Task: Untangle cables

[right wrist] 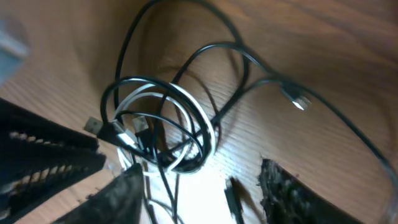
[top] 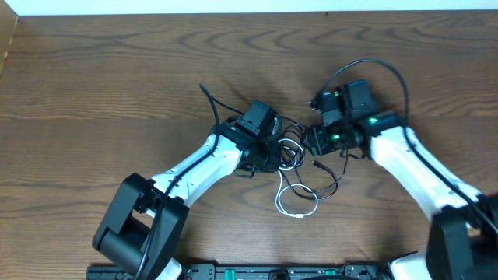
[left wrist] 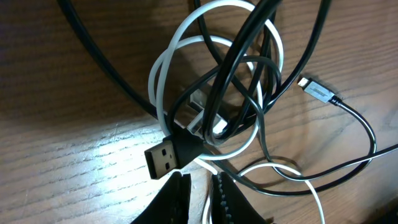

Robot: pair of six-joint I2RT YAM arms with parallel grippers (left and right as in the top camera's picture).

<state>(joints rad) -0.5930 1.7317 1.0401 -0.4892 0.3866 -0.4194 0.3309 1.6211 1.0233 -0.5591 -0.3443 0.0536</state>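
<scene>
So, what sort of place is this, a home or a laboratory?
Probably a robotics laboratory bench, though little of the room shows: two white robot arms, the left arm and the right arm, stand at a wooden table with tangled cables between them.

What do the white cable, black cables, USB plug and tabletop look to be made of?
White cable: smooth, slightly glossy jacket, likely plastic or rubber; it bends into tight loops.
Black cables: same kind of jacket, with a duller sheen.
USB plug: matte black moulded body, probably plastic; the shell with square holes looks like metal.
Table: brown wood grain with soft glare; could be laminate.
</scene>
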